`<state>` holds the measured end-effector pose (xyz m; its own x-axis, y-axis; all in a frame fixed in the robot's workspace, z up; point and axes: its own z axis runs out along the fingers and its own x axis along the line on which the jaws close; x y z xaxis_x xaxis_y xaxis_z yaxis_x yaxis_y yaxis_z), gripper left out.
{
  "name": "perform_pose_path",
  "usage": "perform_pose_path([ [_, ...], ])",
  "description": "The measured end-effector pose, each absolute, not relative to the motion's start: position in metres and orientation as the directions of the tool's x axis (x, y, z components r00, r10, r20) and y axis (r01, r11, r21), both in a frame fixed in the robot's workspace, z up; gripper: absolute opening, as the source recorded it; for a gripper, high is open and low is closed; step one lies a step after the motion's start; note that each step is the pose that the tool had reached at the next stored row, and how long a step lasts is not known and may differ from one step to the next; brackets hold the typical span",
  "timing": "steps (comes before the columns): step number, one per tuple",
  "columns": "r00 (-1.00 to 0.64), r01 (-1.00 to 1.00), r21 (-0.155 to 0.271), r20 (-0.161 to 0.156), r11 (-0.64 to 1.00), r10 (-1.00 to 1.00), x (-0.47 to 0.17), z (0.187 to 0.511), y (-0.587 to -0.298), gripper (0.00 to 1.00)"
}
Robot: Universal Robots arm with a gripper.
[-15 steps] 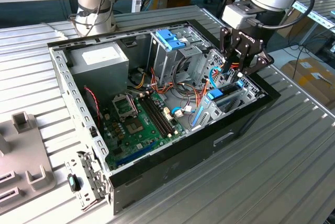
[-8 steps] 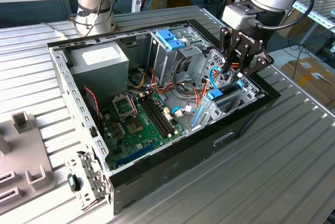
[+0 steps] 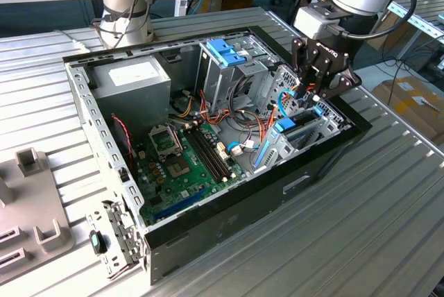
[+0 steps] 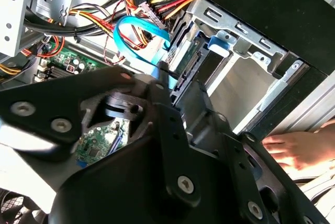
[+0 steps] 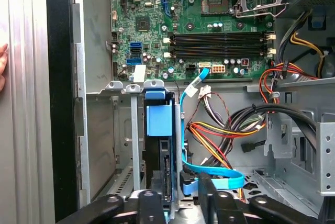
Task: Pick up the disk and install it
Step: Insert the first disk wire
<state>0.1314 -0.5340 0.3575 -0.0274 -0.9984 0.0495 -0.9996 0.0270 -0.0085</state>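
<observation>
The disk (image 5: pixel 158 122) stands on edge in a slot of the metal drive cage (image 5: pixel 118 85) at the case's front corner, its light-blue carrier end facing the first wrist camera. In the second wrist view, its connector end (image 4: pixel 186 59) and green circuit board show past the black gripper body. In the exterior view, my gripper (image 3: pixel 316 99) reaches down into the cage over the disk (image 3: pixel 288 127). Its black fingers (image 5: pixel 149 205) stand part open at the disk's cable end. A blue data cable (image 5: pixel 209 174) loops right beside them.
The open computer case (image 3: pixel 326 165) lies on a ribbed metal table and holds the motherboard (image 3: pixel 180 165), a power supply (image 3: pixel 132 78) and cable bundles. A blue latch (image 3: pixel 225 53) tops the upper cage. A person's hand (image 4: pixel 298 148) rests outside the case wall. Grey fixtures (image 3: pixel 35 193) sit at the exterior view's left.
</observation>
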Motion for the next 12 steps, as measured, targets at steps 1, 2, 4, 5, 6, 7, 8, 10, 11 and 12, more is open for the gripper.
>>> perform_pose_path([
  [1, -0.027, -1.0, -0.009, 0.05, 0.027, -0.998, 0.1314, 0.3575, -0.534, 0.34],
  [2, -0.027, -1.0, -0.009, 0.05, 0.027, -0.998, 0.1314, 0.3575, -0.534, 0.27],
  [4, -0.027, -1.0, -0.009, 0.05, 0.027, -0.998, 0.1314, 0.3575, -0.534, 0.16],
  [5, -0.027, -1.0, -0.009, 0.05, 0.027, -0.998, 0.1315, 0.3575, -0.534, 0.16],
  [6, -0.027, -1.0, -0.009, 0.05, 0.027, -0.998, 0.1315, 0.3575, -0.534, 0.16],
  [7, -0.027, -1.0, -0.009, 0.05, 0.027, -0.998, 0.1315, 0.3575, -0.534, 0.16],
  [8, -0.027, -1.0, -0.009, 0.05, 0.027, -0.998, 0.1315, 0.3575, -0.534, 0.16],
  [10, -0.027, -1.0, -0.009, 0.05, 0.027, -0.998, 0.1331, 0.3575, -0.534, 0.16],
  [11, -0.027, -1.0, -0.009, 0.05, 0.027, -0.998, 0.1346, 0.3575, -0.534, 0.16],
  [12, -0.027, -1.0, -0.009, 0.05, 0.027, -0.998, 0.1346, 0.3575, -0.534, 0.16],
])
